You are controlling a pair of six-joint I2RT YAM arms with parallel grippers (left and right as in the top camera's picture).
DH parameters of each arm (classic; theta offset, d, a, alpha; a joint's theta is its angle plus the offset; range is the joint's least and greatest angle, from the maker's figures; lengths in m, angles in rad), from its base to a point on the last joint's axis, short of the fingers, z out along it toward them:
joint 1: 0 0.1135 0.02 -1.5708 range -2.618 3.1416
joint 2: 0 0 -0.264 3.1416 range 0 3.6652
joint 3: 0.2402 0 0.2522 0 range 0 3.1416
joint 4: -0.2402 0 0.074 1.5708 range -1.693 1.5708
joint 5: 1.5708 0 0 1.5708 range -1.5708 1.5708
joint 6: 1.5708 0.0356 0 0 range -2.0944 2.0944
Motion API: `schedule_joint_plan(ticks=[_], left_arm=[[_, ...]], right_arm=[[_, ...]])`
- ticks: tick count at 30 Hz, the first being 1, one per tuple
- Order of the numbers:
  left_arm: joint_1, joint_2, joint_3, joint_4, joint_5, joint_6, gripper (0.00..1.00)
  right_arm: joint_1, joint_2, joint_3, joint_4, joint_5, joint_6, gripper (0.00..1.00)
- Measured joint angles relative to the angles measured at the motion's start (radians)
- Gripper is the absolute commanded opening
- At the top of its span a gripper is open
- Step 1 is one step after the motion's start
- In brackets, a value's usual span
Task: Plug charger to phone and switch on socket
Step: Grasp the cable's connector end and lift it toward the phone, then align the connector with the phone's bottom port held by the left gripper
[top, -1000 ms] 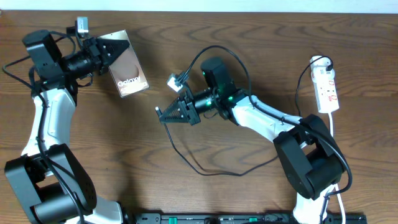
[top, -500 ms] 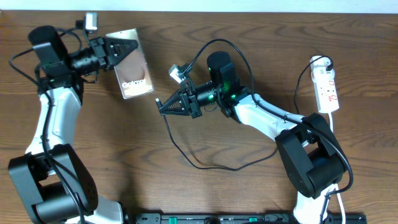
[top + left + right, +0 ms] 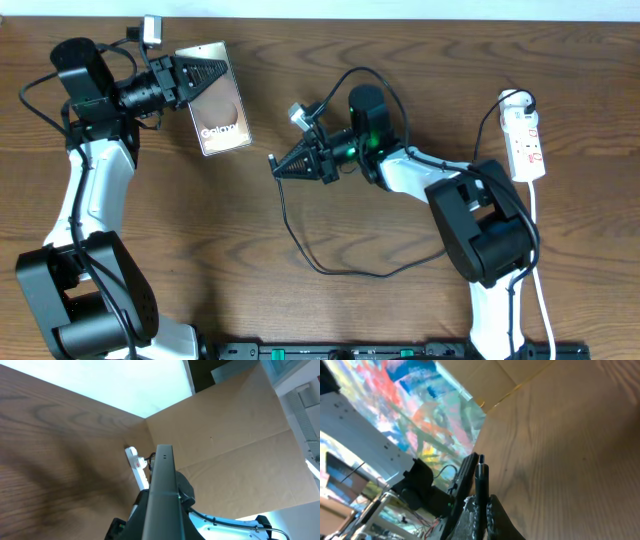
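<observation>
My left gripper [image 3: 200, 75] is shut on the phone [image 3: 221, 100], a brown slab with white "Galaxy" lettering, held lifted and tilted at the far left; in the left wrist view its dark edge [image 3: 164, 490] runs up the middle. My right gripper [image 3: 283, 166] is shut on the charger's plug end [image 3: 480, 477], pointing left toward the phone, with a gap between them. The black charger cable [image 3: 330, 268] loops over the table. The white socket strip [image 3: 526, 144] lies at the far right, and also shows in the left wrist view [image 3: 136, 462].
The socket's white cord [image 3: 535, 250] runs down the right edge. A black rail [image 3: 400, 350] lies along the front edge. Brown cardboard panels [image 3: 235, 435] stand behind the table.
My left gripper has carried the phone to the right and up. My right gripper has moved right and up with the plug, still facing the phone.
</observation>
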State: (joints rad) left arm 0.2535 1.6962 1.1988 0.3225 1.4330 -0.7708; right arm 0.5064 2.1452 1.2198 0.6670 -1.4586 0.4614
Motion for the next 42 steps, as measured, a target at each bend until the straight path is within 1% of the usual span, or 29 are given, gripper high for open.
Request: schedule_joint_plan(ticks=[3, 9, 15, 20, 26, 36, 42], left_arm=[[0.0, 0.0, 0.0, 0.003, -0.007, -0.003, 0.08], [0.0, 0.0, 0.0, 0.058, -0.021, -0.011, 0.07], [-0.014, 0.0, 0.0, 0.079, -0.053, -0.011, 0.08], [-0.06, 0.0, 0.0, 0.127, -0.074, -0.011, 0.07], [-0.092, 0.0, 0.0, 0.129, -0.079, -0.011, 0.07], [-0.109, 0.0, 0.0, 0.129, -0.115, -0.011, 0.07], [-0.125, 0.0, 0.0, 0.13, -0.152, -0.016, 0.07]], right_arm=[[0.015, 0.001, 0.0, 0.118, -0.024, 0.047, 0.01], [0.04, 0.0, 0.001, 0.249, -0.049, 0.141, 0.01], [0.041, 0.0, 0.001, 0.262, -0.053, 0.179, 0.01], [0.041, 0.0, 0.002, 0.262, -0.053, 0.19, 0.01], [0.041, 0.0, 0.009, 0.266, -0.052, 0.201, 0.01], [0.038, 0.0, 0.01, 0.394, -0.029, 0.277, 0.01], [0.025, 0.0, 0.01, 0.394, 0.008, 0.329, 0.01]])
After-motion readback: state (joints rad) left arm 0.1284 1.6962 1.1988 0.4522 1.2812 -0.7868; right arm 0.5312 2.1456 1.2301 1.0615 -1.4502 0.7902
